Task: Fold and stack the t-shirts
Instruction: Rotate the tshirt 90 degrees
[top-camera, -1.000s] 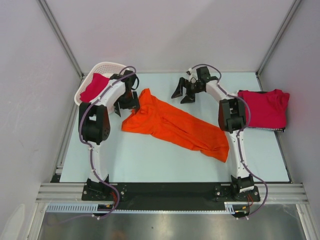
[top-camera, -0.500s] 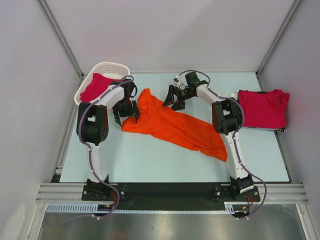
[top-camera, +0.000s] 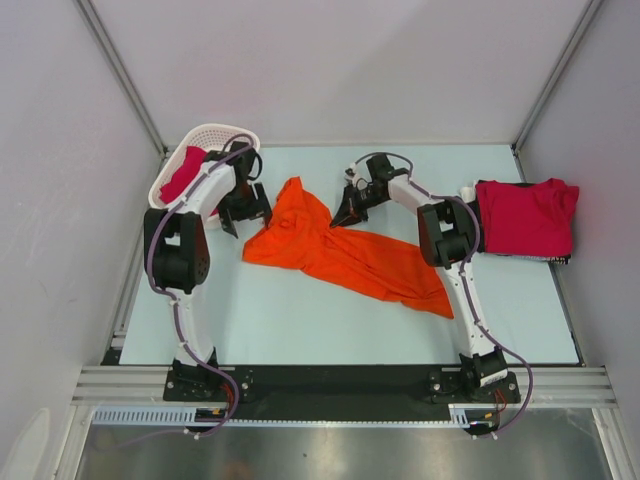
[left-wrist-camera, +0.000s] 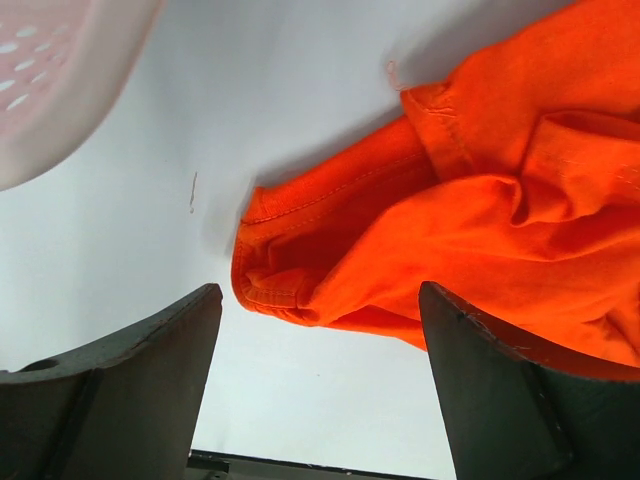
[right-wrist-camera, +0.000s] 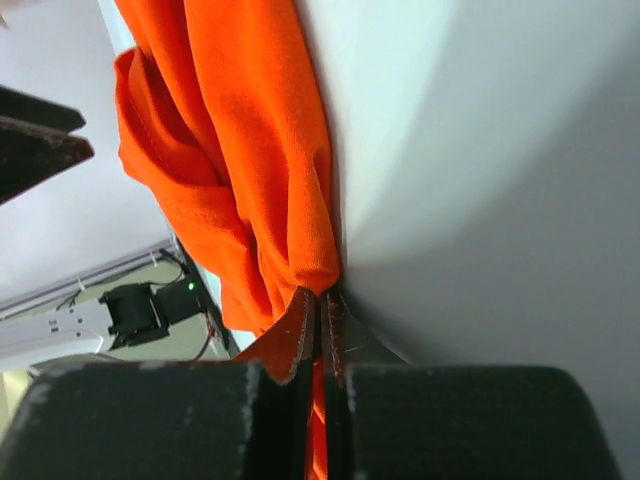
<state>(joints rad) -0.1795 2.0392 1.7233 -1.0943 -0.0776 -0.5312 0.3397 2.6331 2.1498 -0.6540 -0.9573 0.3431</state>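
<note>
Orange t-shirt (top-camera: 340, 245) crumpled mid-table (top-camera: 300, 320), long axis running 10 o'clock to 4 o'clock, narrow end at 4. Right gripper (top-camera: 347, 214) pinched closed on its 12 o'clock edge. Left gripper (top-camera: 246, 220) spread wide over the 9 o'clock corner.

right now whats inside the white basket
A crumpled red shirt lies in the basket. The left arm crosses over it, so part of the inside is covered, and anything under the shirt cannot be seen.

Crumpled t-shirt (top-camera: 350, 255) mid table (top-camera: 300, 320), basket (top-camera: 225, 130) back left, folded t-shirt (top-camera: 525, 215) far right
</note>
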